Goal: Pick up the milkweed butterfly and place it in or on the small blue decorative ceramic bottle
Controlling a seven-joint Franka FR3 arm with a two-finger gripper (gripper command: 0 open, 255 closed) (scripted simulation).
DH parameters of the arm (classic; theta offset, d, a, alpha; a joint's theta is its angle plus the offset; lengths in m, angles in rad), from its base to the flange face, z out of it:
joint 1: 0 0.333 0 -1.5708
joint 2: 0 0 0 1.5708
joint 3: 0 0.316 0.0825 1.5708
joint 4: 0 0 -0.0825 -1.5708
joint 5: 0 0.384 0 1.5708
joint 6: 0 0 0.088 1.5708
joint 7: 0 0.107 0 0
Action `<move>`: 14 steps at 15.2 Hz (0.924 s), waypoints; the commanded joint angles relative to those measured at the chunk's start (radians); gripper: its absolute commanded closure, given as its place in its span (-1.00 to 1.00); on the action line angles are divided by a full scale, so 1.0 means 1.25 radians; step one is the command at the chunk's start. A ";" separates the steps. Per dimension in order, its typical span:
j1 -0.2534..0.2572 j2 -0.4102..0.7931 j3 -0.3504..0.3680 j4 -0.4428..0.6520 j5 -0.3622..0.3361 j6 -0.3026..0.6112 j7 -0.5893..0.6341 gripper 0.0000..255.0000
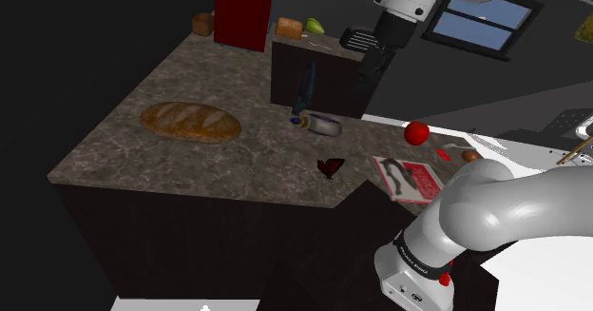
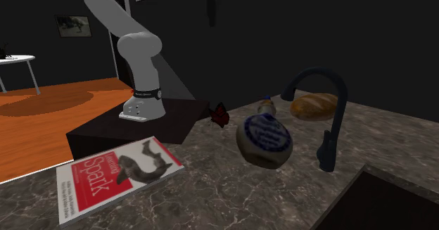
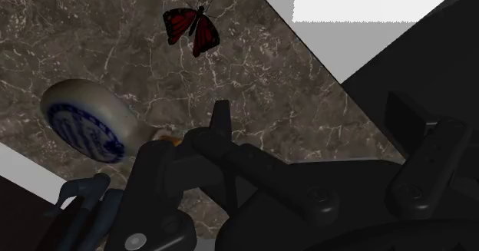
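Observation:
The milkweed butterfly [image 1: 330, 167] [image 2: 219, 114] [image 3: 192, 28], dark red with black edges, rests on the mottled stone counter [image 1: 124, 143] close to its front edge. The small bottle [image 1: 321, 124] [image 2: 266, 138] [image 3: 84, 123], cream with blue patterning, lies on its side a short way behind the butterfly. My gripper [image 1: 375, 67] [image 3: 311, 115] hangs high above the counter, over the sink side, well clear of both. Its black fingers [image 3: 221, 117] stand apart with nothing between them.
A dark curved faucet [image 1: 306, 88] [image 2: 323, 116] rises by the sink [image 1: 318, 76] next to the bottle. A bread loaf [image 1: 190, 121] [image 2: 314, 105] lies toward the shoulder view's left. A magazine [image 1: 407, 179] [image 2: 116, 176] and red apple [image 1: 415, 132] lie right of the butterfly; a red box [image 1: 242, 14] stands at the back.

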 commanded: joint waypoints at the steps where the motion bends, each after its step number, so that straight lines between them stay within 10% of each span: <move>1: 0.000 0.000 0.000 0.000 0.000 0.000 0.000 -1.00; 14: -0.081 0.113 0.079 -0.264 -0.040 0.330 0.200 -1.00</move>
